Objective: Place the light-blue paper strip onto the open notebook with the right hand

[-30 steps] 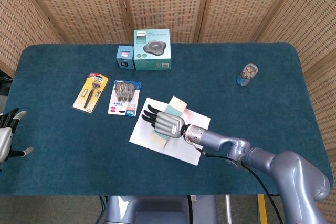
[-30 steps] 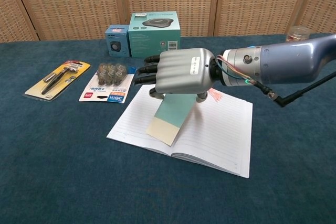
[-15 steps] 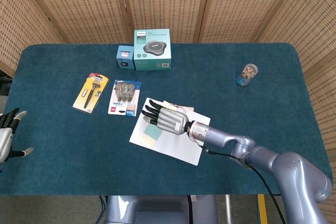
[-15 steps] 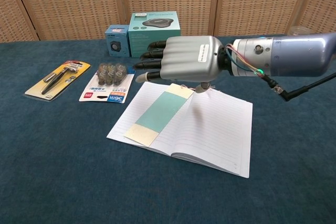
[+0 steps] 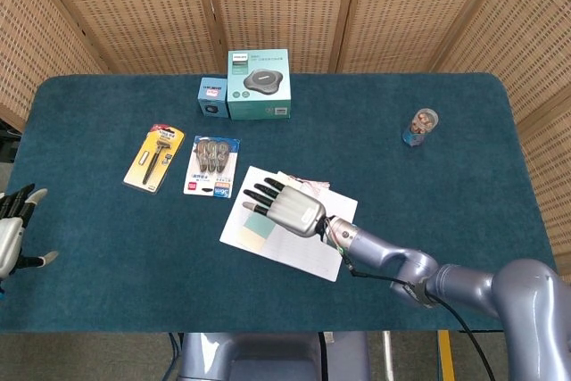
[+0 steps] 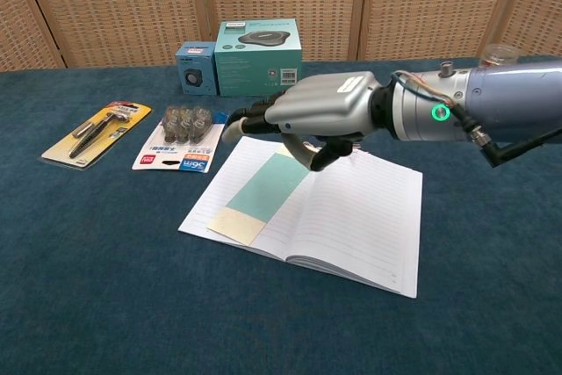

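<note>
Chest view, right hand empty with fingers spread, hovering over open notebook, light-blue paper strip lying flat on left page, left hand open at table edge.

From my console I read only "36m" on the white blister card of small rolls. Print on the teal box and small blue box is too small for me.
</note>
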Controlling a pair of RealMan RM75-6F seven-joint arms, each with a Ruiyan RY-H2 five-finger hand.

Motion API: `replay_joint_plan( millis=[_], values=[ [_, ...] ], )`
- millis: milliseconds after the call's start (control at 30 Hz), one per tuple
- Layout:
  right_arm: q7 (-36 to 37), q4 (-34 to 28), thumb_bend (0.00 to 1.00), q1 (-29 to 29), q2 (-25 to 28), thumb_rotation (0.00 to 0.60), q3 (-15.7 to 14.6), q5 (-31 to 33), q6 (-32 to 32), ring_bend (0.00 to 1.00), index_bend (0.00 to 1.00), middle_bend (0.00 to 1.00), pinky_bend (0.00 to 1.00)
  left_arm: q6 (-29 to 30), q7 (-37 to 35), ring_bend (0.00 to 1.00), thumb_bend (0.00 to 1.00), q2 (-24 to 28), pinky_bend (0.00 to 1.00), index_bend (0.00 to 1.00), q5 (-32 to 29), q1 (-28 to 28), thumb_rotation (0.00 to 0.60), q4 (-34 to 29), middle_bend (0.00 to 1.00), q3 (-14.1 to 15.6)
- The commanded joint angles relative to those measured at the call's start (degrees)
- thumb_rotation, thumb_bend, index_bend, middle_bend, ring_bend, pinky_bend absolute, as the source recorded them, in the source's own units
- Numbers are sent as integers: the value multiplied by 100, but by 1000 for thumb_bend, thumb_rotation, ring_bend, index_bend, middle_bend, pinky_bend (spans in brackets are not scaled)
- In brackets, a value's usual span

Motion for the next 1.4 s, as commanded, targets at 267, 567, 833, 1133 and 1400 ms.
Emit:
replay_joint_plan(
  millis=[267,567,833,1133,1400],
  values=[
    [-557,-514,1000,104,53,600,-12,452,-614,0,97,86,87,-39,-8,0,0,-5,0,0,-34,-19,600,22,0,-3],
    [-960,-385,1000,126,-156,600,-90,684,-843,0,103,92,87,-89,-42,0,0,2,0,0,-63,-37,600,40,0,-4],
    [-1371,-291,1000,76,-388,600,-194,761,-838,0,103,93,87,-111,-19,0,0,-2,0,0,-86,-54,600,33,0,-3],
    [-1614,-289,1000,51,-391,600,-258,859,-896,0,103,93,87,-135,-39,0,0,3,0,0,-80,-63,600,41,0,9],
    [-1773,-462,1000,24,-143,600,-373,819,-936,0,117,104,87,-147,-1,0,0,-6,0,0,-67,-76,600,31,0,27]
  ],
)
